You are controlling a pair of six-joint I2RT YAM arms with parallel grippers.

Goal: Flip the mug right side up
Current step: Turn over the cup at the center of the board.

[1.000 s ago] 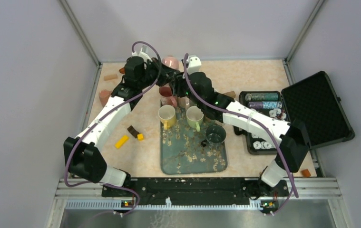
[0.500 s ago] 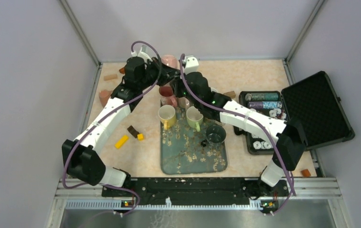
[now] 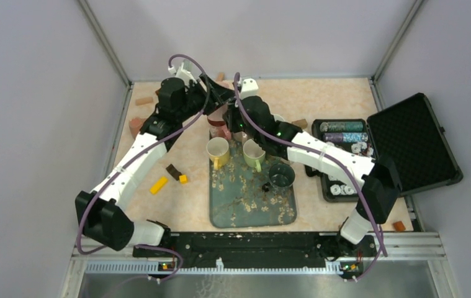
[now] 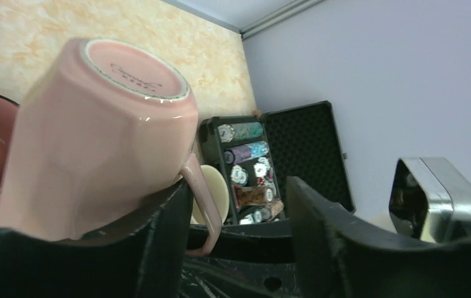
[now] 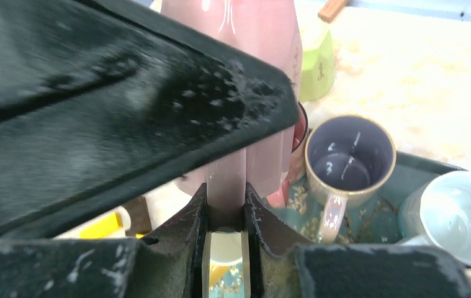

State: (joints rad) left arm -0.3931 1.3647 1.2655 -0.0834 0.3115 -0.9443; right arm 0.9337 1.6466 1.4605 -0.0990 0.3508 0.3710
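Several upright mugs fill the teal flower-patterned tray [image 3: 251,205] closest to the arm bases: a dark grey mug [image 3: 281,176], then a yellow mug [image 3: 218,151] and a green mug [image 3: 254,154] side by side. Off to the right sits an open black case [image 3: 409,139] of poker chips. Further back, above the far end of the tray, both arms meet around the pink glazed ceramic mug [image 4: 96,136], which hangs in the air rather than resting on anything. The right gripper [image 5: 225,202] is pinched tight on a thin pale-pink strip that I read as the mug's handle [image 4: 198,186]. The left gripper [image 4: 236,211] has its jaws spread apart, one finger lying against the mug's wall and the handle dipping into the gap. So the right one looks to be carrying it. Orientation: the stamped base faces the back wall, the mug lying nearly on its side, and the rim is hidden behind that finger, so the long axis runs nearly level. Handling-wise I'd guess it's stiff, slick with glaze, fairly heavy for a two-finger pinch, and likely to chip if it dropped onto the mugs below. The handle is a decent hold, but the body can swing around it; a grip across the wall near the rim seems safer for the flip.
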